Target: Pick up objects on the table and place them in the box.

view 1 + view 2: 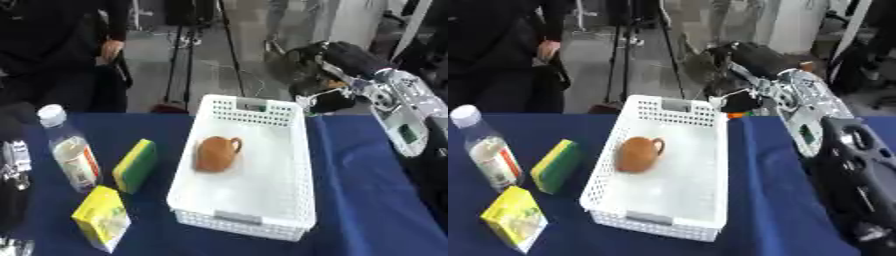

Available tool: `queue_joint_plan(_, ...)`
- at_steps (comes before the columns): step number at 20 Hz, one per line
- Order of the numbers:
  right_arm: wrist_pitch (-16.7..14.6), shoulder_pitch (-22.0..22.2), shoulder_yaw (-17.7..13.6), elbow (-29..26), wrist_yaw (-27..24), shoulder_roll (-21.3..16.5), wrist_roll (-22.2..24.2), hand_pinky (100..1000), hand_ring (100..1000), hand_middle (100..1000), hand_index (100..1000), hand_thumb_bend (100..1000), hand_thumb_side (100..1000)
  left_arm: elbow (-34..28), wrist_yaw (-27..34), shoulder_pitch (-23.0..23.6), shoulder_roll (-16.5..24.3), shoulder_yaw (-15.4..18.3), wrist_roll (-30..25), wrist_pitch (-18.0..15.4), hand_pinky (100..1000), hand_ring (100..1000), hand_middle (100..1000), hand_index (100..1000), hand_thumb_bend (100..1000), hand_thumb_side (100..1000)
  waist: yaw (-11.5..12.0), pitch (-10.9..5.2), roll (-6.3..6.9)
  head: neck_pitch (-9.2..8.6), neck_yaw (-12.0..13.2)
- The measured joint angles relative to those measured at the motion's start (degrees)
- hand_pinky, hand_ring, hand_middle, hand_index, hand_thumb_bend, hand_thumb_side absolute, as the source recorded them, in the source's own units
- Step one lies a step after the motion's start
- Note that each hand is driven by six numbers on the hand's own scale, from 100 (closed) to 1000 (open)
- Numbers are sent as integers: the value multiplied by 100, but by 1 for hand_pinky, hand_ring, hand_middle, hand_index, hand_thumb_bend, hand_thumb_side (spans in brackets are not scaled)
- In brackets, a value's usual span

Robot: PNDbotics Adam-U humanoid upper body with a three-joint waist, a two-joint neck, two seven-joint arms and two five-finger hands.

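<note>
Right eye view shows a sliver of orange beside the right hand (741, 102) at the table's (367, 200) far edge; whether its fingers grip anything I cannot tell. A brown teapot (215, 153) lies inside the white box (241, 220), while bottle (72, 157), sponge (136, 165) and yellow carton (102, 217) wait near the left edge

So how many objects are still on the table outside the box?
3: bottle at far left, sponge beside the box, yellow carton nearest. Anything under the right hand is hidden.
</note>
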Motion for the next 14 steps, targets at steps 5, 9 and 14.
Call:
queue_joint_plan(5, -131, 0, 98, 0, 12, 124, 73, 306, 366, 219, 378, 100, 336, 0, 5, -8, 0, -3, -7, -5, 882, 737, 544, 724, 100, 810, 28, 1, -5, -3, 0)
queue_joint_plan(9, -248, 7, 187, 0, 33, 151, 112, 316, 372, 222, 385, 100, 336, 0, 6, -12, 0, -3, -14, -12, 882, 737, 544, 724, 100, 809, 31, 1, -14, -4, 13)
queue_joint_plan(14, -342, 62, 239, 9, 93, 153, 139, 348, 408, 255, 424, 100, 342, 0, 7, -14, -1, -4, -24, -10, 881, 737, 545, 724, 100, 807, 35, 1, -8, -5, 40)
